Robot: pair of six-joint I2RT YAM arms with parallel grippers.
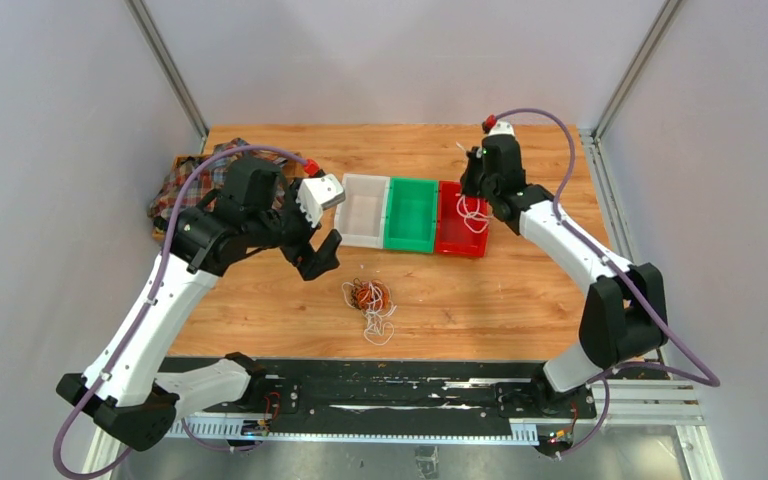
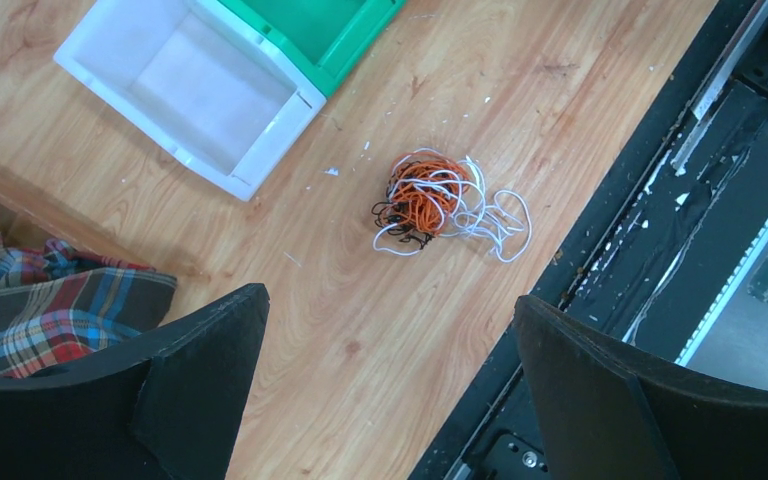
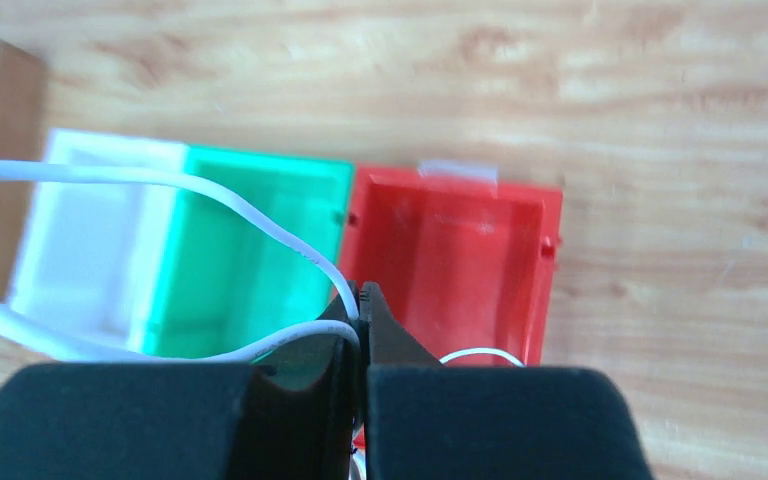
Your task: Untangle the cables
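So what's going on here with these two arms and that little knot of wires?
Two robot arms are sorting out tangled cables. The right gripper is shut on a white cable, dangling it over the red bin. The left gripper hangs open above the table, near the tangle of orange, white and dark cables lying there. The white bin and green bin look empty.

No readable text, label or number anywhere.
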